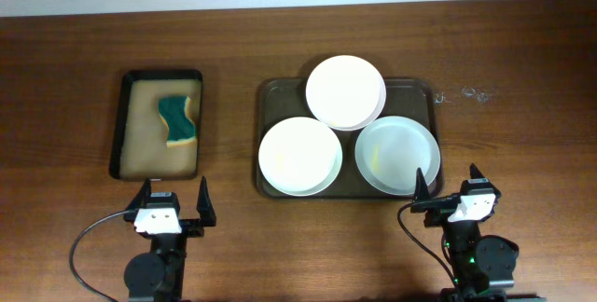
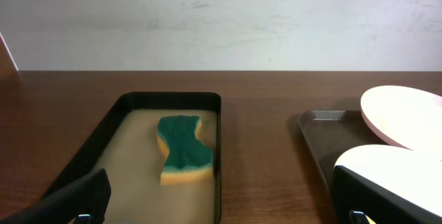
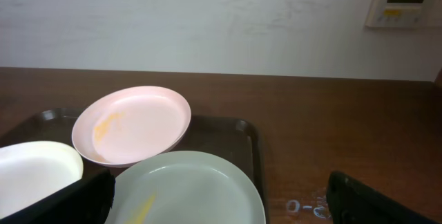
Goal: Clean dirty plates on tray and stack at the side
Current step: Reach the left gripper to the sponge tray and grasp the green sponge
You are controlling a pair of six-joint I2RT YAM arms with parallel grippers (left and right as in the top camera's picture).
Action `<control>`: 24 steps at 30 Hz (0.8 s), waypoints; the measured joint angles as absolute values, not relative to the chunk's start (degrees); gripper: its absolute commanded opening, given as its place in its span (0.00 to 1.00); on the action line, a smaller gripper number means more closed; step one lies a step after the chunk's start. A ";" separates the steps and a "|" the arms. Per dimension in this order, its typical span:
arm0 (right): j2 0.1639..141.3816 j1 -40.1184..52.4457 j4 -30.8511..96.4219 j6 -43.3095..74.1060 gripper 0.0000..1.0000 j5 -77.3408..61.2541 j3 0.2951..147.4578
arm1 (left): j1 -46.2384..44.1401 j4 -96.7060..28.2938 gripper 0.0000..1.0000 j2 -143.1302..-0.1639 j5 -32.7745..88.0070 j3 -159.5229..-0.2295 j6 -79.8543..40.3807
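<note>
Three round white plates lie on the dark brown tray [image 1: 276, 90]. The far plate [image 1: 345, 91] rests tilted on the tray's back rim; the left plate [image 1: 298, 156] and the right plate [image 1: 397, 156] sit in front. In the right wrist view the far plate [image 3: 135, 124] and the right plate [image 3: 190, 189] show yellow smears. My left gripper [image 1: 174, 202] is open and empty near the table's front edge, in front of the small tray. My right gripper [image 1: 448, 190] is open and empty, just in front of the right plate.
A smaller black tray with tan lining [image 1: 140, 144] stands at the left and holds a green and yellow sponge [image 1: 177, 120], which also shows in the left wrist view [image 2: 183, 148]. Faint white marks [image 1: 471, 94] are on the wood right of the brown tray.
</note>
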State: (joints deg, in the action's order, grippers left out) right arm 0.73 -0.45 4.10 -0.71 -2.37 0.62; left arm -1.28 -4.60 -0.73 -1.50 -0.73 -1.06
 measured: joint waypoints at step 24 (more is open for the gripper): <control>0.71 -0.47 4.12 -0.69 0.98 -2.37 0.62 | -1.28 -47.86 1.00 -57.45 11.94 -62.81 9.67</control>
